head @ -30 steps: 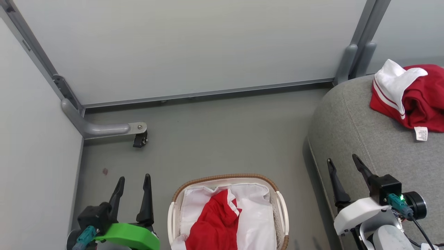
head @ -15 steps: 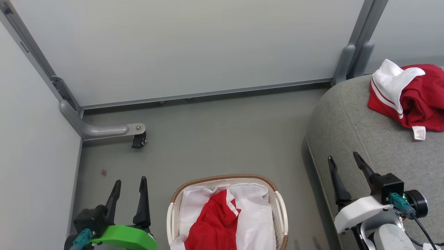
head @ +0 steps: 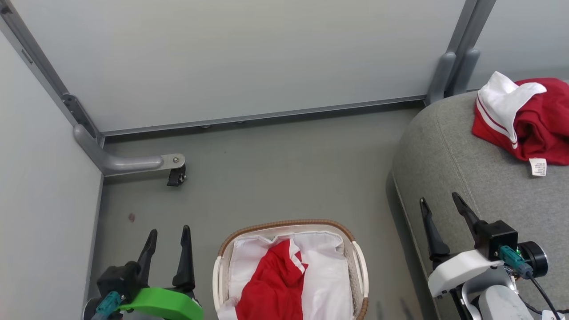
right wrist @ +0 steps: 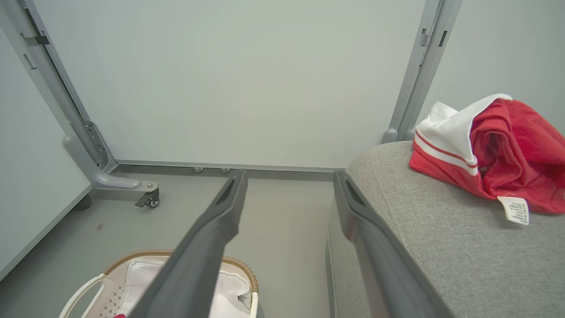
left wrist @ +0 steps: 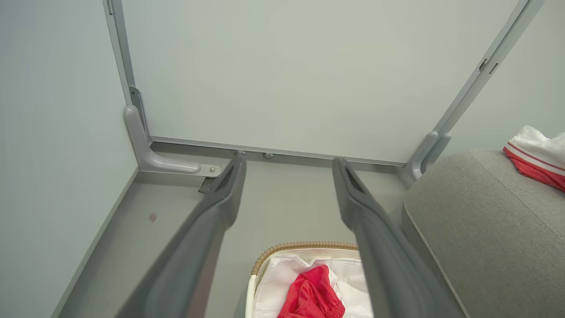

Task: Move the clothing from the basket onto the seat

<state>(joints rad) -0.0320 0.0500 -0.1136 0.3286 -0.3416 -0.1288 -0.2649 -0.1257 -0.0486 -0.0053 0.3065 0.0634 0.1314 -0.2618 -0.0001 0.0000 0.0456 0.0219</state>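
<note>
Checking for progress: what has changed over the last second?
Nothing was gripped or released. The head view shifted slightly, so the camera moved. The left end effector sank a little in that view; it and the right end effector stay open. One red garment remains in the basket, the other garment on the seat.

From the head we look steeply down on the floor [head: 284, 169], the basket [head: 289, 222] at the bottom edge, the seat [head: 444, 169] at the right. Our left wrist camera sits lower, looking along the left hand [left wrist: 288, 158] toward the back panel [left wrist: 287, 79]. Our right wrist camera faces that panel along the right hand [right wrist: 290, 174], from close beside the seat. All three share the basket, the seat's corner and the panel's wheeled foot [head: 133, 163].
</note>
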